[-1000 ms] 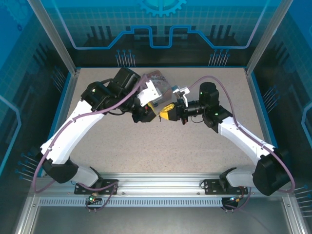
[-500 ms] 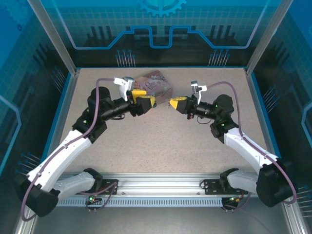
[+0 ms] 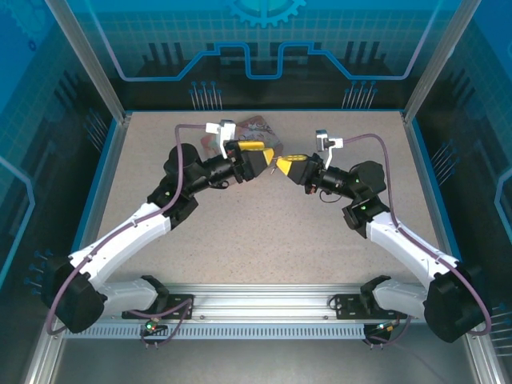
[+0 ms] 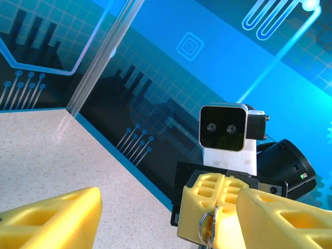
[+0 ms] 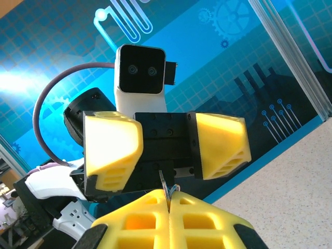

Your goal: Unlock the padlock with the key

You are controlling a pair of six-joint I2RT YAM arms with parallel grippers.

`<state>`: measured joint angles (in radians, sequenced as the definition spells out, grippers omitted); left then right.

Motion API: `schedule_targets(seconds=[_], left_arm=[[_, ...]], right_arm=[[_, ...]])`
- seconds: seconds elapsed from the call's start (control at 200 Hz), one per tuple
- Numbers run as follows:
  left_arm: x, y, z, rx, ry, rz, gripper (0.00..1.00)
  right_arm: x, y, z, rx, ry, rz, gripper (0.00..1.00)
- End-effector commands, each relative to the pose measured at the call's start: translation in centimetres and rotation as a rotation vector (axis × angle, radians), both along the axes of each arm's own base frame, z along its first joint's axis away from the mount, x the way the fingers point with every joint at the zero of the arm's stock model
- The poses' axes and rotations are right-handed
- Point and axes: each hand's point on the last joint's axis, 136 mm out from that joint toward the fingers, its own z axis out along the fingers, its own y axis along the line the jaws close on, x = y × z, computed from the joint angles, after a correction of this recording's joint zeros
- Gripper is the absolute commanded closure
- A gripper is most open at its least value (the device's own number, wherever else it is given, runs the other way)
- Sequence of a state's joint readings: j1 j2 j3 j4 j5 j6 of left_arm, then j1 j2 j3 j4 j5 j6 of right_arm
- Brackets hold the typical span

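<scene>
My right gripper (image 3: 280,166) hangs above the middle of the table, shut on the key (image 5: 166,188). The key's thin metal blade and small ring stick out between the closed yellow fingers. Its ring (image 4: 206,224) also shows at the tip of the right gripper (image 4: 220,210) in the left wrist view. My left gripper (image 3: 262,158) faces it tip to tip, a short gap away. The left gripper (image 5: 166,145) stands open, with nothing between its fingers (image 5: 111,150). The padlock is hidden.
A pink illustrated tin box (image 3: 258,128) lies on the speckled table (image 3: 264,240) just behind both grippers. Blue panels and metal posts (image 3: 88,60) wall in the table at the back and sides.
The two arms drew apart from a close huddle, then came back toward each other. The left gripper opened wider and moved right. The right gripper stayed shut on the key.
</scene>
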<state>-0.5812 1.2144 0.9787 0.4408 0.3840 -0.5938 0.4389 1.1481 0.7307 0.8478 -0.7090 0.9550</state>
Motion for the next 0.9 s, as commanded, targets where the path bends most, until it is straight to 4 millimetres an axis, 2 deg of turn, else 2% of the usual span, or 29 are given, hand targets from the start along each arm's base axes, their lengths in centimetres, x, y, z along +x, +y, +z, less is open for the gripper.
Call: schedule_targets(seconds=[0.0, 0.285, 0.575, 0.61, 0.65, 0.765, 0.89], left_arm=[[-0.6, -0.7, 1.4, -0.044, -0.033, -0.043, 0.35], [-1.2, -1.8, 1.5, -0.048, -0.045, -0.081, 0.59], [-1.4, -2.1, 1.6, -0.049, -0.046, -0.097, 0.95], [-1.4, -2.1, 1.8, -0.047, -0.05, -0.098, 1.0], [-1.4, -2.0, 1.8, -0.038, -0.055, -0.093, 1.0], [-1.6, -1.8, 1.7, 0.006, -0.065, -0.085, 1.0], [-1.9, -1.9, 1.0, 0.113, -0.054, -0.109, 1.0]], right_arm=[[-0.6, 0.0, 1.2, 0.036, -0.029, 0.002, 0.99], [-0.4, 0.0, 1.2, 0.041, -0.018, -0.013, 0.99], [-0.3, 0.2, 0.7, 0.027, -0.007, -0.012, 0.97], [-0.4, 0.3, 0.5, 0.013, -0.004, -0.002, 0.93], [-0.7, 0.5, 0.2, -0.015, -0.007, 0.022, 0.88], [-1.3, 0.3, -1.6, -0.11, -0.026, 0.041, 0.61], [-3.0, -0.7, -2.6, -0.159, -0.093, 0.118, 0.4]])
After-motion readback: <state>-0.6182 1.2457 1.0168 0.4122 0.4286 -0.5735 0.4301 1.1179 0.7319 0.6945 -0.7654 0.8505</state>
